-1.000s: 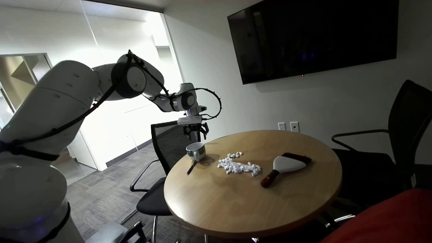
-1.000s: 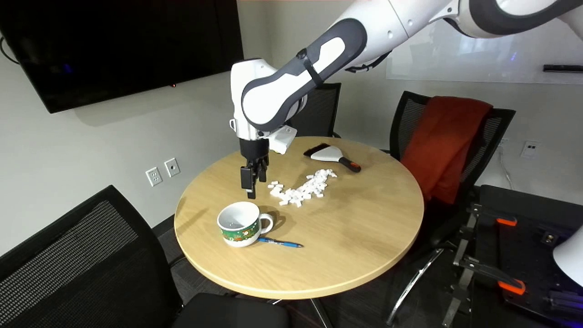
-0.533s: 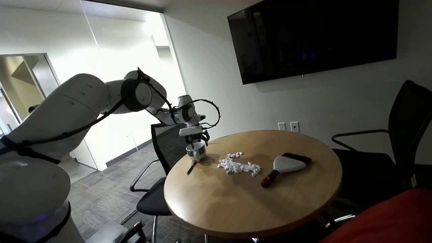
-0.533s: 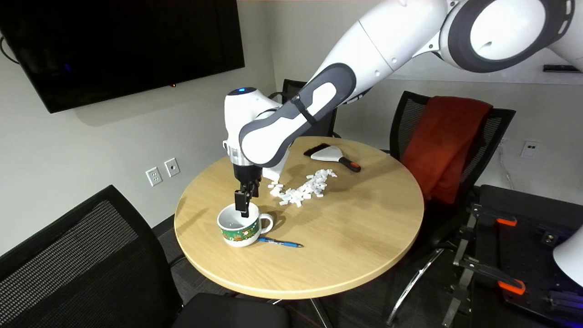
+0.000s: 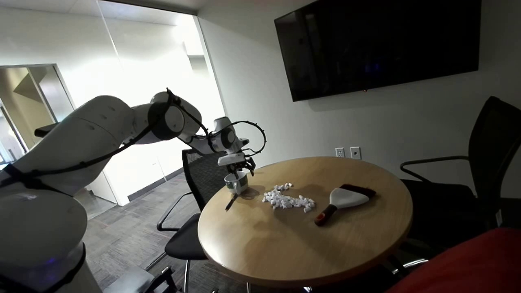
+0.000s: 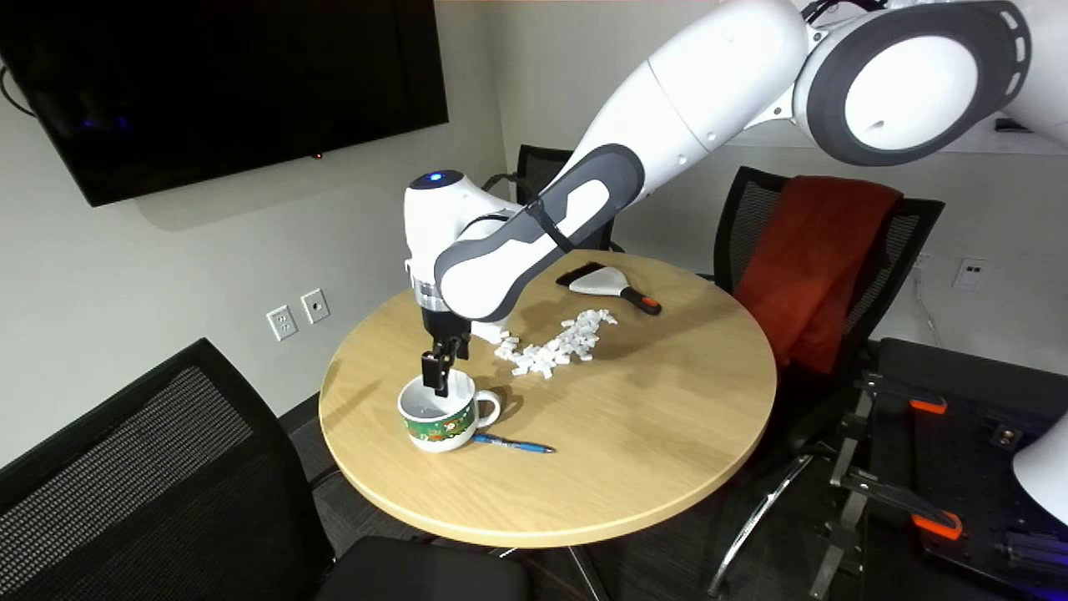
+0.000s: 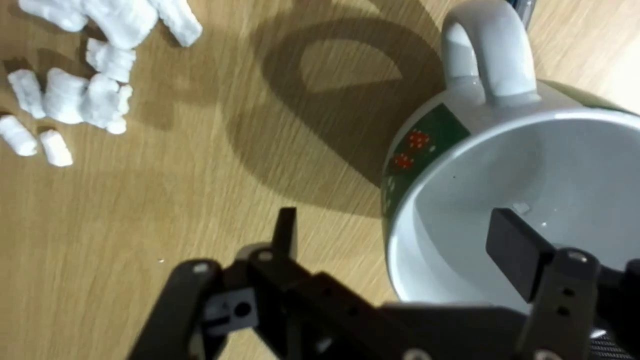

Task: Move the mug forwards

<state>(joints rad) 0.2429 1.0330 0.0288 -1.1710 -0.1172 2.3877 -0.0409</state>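
Observation:
The mug (image 6: 440, 427) is white with a green patterned band and a side handle. It stands upright on the round wooden table (image 6: 634, 467) near its edge; it shows in an exterior view (image 5: 236, 186) and in the wrist view (image 7: 505, 170). My gripper (image 7: 394, 225) is open with the mug's rim between its fingers. One finger is over or inside the mug's opening, the other outside above the table. Neither finger visibly touches the wall. The gripper also shows in both exterior views (image 5: 244, 174) (image 6: 448, 369), at the mug's rim.
A blue pen (image 6: 513, 445) lies against the mug's base below the handle. A scatter of white pieces (image 6: 559, 346) lies beside the mug. A brush (image 6: 601, 282) with a dark handle lies farther off. A black chair (image 6: 167, 467) stands close to the table's edge by the mug.
My gripper has come down from above the mug to its rim, one finger now over or in the opening. It shifted slightly over the last half second. The mug has not moved.

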